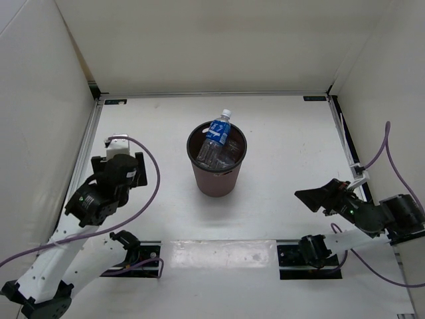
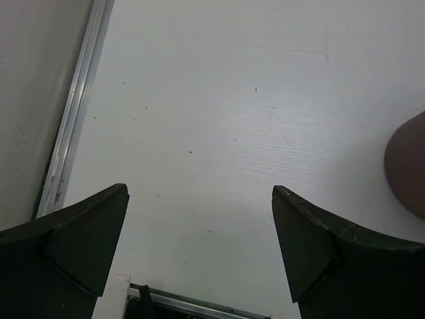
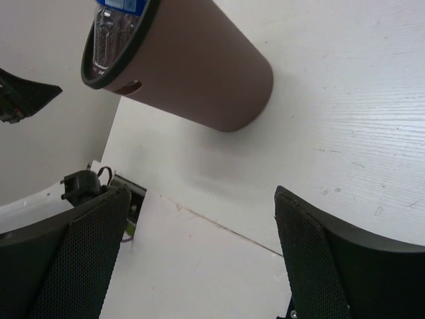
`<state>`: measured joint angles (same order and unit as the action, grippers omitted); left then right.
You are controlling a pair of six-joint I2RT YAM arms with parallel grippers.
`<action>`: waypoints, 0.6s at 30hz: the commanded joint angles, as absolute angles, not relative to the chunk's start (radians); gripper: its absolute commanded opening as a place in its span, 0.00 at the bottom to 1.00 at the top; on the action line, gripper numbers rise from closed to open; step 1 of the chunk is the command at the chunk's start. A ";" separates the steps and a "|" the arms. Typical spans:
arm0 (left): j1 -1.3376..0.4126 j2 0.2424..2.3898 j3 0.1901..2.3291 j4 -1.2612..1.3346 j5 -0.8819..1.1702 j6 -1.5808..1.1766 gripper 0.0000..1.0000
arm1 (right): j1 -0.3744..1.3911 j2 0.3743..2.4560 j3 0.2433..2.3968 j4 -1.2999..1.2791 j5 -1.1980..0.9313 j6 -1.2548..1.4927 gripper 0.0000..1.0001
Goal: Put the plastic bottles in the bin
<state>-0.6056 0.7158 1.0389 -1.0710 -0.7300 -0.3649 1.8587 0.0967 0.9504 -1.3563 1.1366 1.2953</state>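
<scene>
Top external view: the blue-label bottle (image 1: 218, 131) leans in the bin (image 1: 216, 181), propped on clear bottles (image 1: 206, 154) beneath. Left pincer (image 2: 199, 189) and right pincer (image 3: 202, 191) are spread, holding nothing, well apart from the bin; the task seems finished.

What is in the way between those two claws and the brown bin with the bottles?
Nothing visible. Only white table surface shows between the left gripper, the right gripper and the bin. Both grippers are open and empty. The bottles in view are already inside the bin, the blue-labelled bottle poking above its rim.
</scene>
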 commanded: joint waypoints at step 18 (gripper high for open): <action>-0.549 0.761 1.055 -1.052 -0.614 -0.350 1.00 | 1.494 0.211 0.933 -1.431 1.146 1.244 0.90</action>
<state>-0.5526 0.7605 1.0389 -1.0657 -0.6235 -0.3557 1.5391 0.1467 0.9382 -1.3598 1.1294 1.2667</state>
